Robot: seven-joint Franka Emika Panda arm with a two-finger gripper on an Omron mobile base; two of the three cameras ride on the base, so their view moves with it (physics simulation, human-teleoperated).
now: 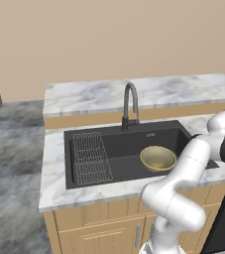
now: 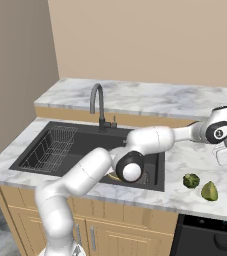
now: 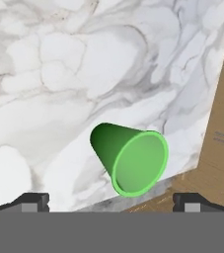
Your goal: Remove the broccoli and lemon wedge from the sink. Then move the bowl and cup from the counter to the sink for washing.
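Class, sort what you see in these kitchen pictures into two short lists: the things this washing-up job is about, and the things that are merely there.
Part of the job:
- bowl, lying in the sink
- cup, on its side on the counter
- broccoli and lemon wedge, on the counter
- gripper, open over the cup

Merely there:
- faucet
- wire rack
- cabinets

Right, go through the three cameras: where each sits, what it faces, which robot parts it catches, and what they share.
Left base view: behind the arm's left, facing the sink with the bowl inside; arm at lower right.
Right base view: behind the arm's right, facing the counter with broccoli and lemon wedge; arm from lower left.
Hand view: on the hand, facing the cup lying near the counter edge; the open gripper shows its fingertips.
Both base views share sink and faucet.
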